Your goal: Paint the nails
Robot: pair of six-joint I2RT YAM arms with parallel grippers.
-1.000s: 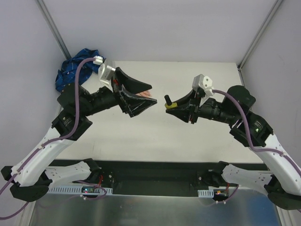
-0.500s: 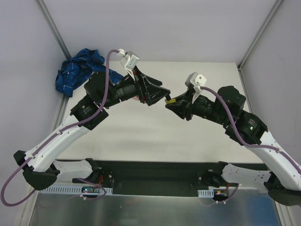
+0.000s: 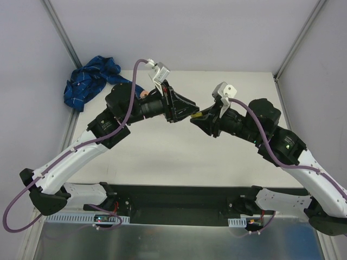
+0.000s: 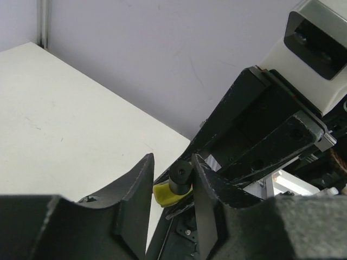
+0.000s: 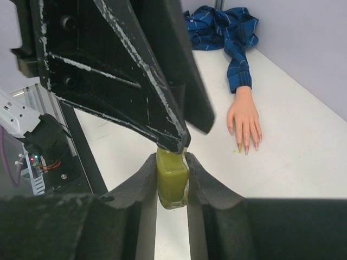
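My right gripper [image 5: 172,162] is shut on a small bottle [image 5: 172,184] of yellow-green polish and holds it above the table. The bottle's black cap [image 4: 180,177] sits between the jaws of my left gripper [image 4: 172,160]. It touches one finger, and a gap shows to the other. In the top view the two grippers meet tip to tip, left [image 3: 191,111] and right [image 3: 196,120]. The mannequin hand [image 5: 244,116] lies flat on the table, its nails [image 5: 246,145] pointing toward me; one nail looks yellowish. In the top view the nails are hidden behind the left arm.
The blue plaid sleeve [image 3: 89,78] lies bunched at the table's far left corner. A small yellow smear [image 5: 237,151] marks the table beside the fingertips. Grey walls with metal posts close in the table at the back and sides.
My left arm swung right, away from above the mannequin hand, to the bottle's cap, and its jaws narrowed around it. My right gripper kept the bottle and barely moved.
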